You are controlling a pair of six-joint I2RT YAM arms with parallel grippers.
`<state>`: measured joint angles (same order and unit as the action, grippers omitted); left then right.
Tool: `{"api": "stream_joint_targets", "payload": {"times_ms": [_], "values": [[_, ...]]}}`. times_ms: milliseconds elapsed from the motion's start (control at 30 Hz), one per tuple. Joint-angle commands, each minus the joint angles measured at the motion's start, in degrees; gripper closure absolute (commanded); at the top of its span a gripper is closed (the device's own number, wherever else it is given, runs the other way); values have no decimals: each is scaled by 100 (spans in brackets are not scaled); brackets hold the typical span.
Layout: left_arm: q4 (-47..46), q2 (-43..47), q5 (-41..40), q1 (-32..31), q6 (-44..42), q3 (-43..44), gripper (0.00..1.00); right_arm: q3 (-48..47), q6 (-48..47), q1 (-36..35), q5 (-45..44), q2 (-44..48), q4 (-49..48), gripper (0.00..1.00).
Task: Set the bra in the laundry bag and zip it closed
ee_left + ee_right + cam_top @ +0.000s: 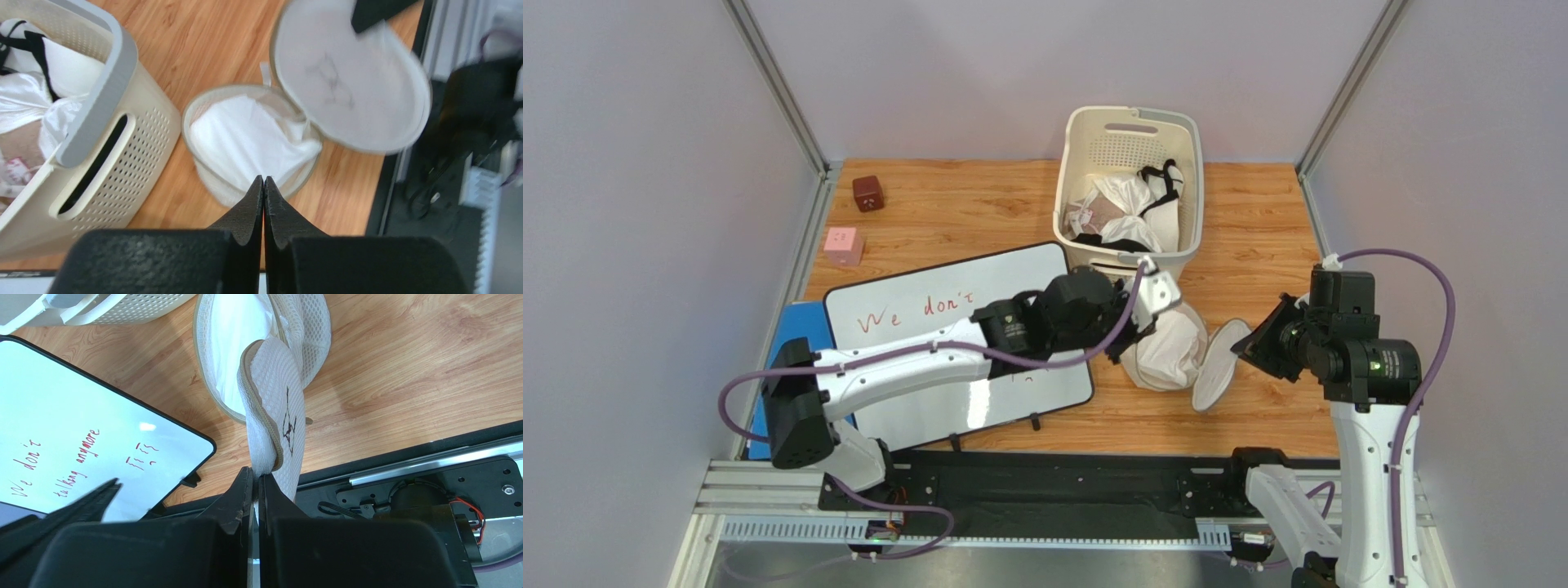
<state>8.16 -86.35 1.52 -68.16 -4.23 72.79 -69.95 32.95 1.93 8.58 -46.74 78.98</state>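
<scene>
The laundry bag [1171, 349] lies open on the wood in front of the basket. In the left wrist view its lower half [212, 184] holds the white bra [245, 138], folded inside the rim. The bag's lid half [350, 79] stands lifted to the right. My right gripper [256, 474] is shut on the lid's rim [264, 447] and holds it up; in the top view this gripper [1247, 347] is at the lid's [1217, 364] right edge. My left gripper [264, 180] is shut and empty, well above the bag's left side, shown in the top view [1136, 328].
A cream slatted basket [1192, 159] with clothes, one black-strapped, stands behind the bag and shows in the left wrist view [116, 141]. A whiteboard [940, 331] with red writing lies left, under my left arm. A pink cube [843, 245] and a brown cube [868, 192] sit far left.
</scene>
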Motion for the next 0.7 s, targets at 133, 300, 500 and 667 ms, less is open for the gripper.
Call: {"api": "stream_joint_targets", "payload": {"times_ms": [133, 300, 500, 667], "values": [[1177, -1463, 990, 408, 2847, 1921, 100, -458, -69, -26, 170, -19, 636, 100], [1232, -2087, 983, 585, 3270, 2169, 100, -519, -52, -26, 206, -2, 601, 100], [1074, -2694, 491, 585, 3394, 2283, 100, -510, -43, -26, 276, 7, 583, 100], [705, -2966, 621, 585, 3551, 2186, 100, -519, -43, -26, 293, 7, 610, 100]]}}
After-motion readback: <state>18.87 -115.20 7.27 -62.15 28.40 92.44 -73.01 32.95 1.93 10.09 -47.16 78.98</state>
